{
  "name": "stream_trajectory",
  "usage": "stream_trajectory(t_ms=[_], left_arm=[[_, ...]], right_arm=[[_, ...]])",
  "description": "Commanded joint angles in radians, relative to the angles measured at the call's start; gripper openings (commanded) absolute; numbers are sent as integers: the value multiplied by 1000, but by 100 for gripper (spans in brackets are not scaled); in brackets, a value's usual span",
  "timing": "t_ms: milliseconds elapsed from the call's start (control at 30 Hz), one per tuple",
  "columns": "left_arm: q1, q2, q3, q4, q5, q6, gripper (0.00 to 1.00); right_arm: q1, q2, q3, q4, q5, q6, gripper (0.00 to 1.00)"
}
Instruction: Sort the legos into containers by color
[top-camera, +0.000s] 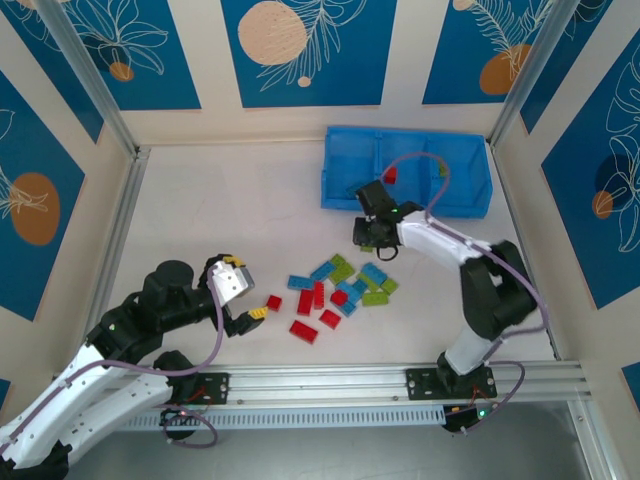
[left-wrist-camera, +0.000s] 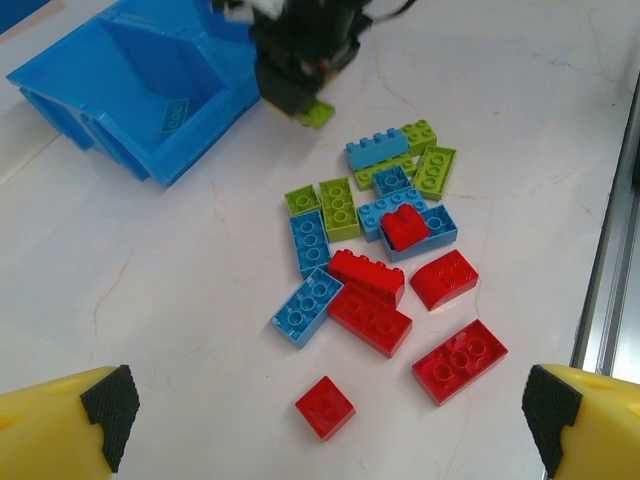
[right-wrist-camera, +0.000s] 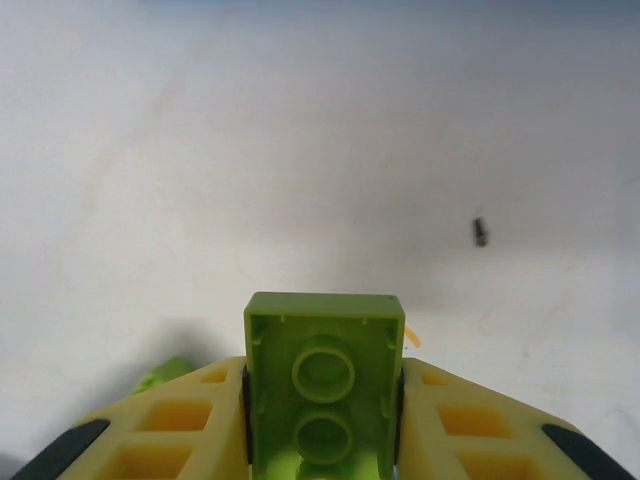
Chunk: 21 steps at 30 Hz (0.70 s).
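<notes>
White tabletop (top-camera: 220, 200), blue patterned walls. Blue tray (top-camera: 335, 180) sits at 1 o'clock with one red brick (top-camera: 391, 175) inside. Pile of bricks (top-camera: 340, 288) is mid-table: red, blue and green mixed. Right gripper (top-camera: 372, 238) is at 12 o'clock of the pile, between pile and tray, pinching a lime green brick (right-wrist-camera: 322, 380), underside toward its wrist camera. Left gripper (top-camera: 245, 297) is at 9 o'clock of the pile, jaws spread wide, holding nothing. Small red square brick (left-wrist-camera: 325, 407) lies just ahead of it.
</notes>
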Motion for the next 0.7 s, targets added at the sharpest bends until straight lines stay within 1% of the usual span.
stream_trajectory(t_ms=[0,67,133,233,267,367,433,533,600,633,667], left_arm=[[11,5,-10,8,12,-10,100],[10,8,-10,10,13,-9,100],[11,9,-10,12,14,-7,100],[12,14,-8,13,18,-7,100],[11,16,-8,13,19,-8,100],[15,16,-6,11,17,-6,100],[16,15,-5,7,14,-6,100],[16,9,-7,2,5,-8,100],[17,5,-8,0,0,-7,100],[18,4,-8,-3,-2,-7,100],[18,3,-10,-2,-3,-8,100]], right_arm=[[-47,-163,-44,86,75,44,33],[-114,-238,-65,126,91,34,33],[-216,-273,-42,140,80,9,33],[-367,-223,46,143,62,-50,33],[-432,-175,96,133,40,-64,33],[-555,-7,252,89,-16,-70,33],[-598,106,361,50,-23,-78,32],[-632,281,539,-43,-19,-87,33],[-642,370,636,-88,-15,-91,36],[-647,414,684,-122,-20,-89,41],[-653,454,745,-163,-30,-88,48]])
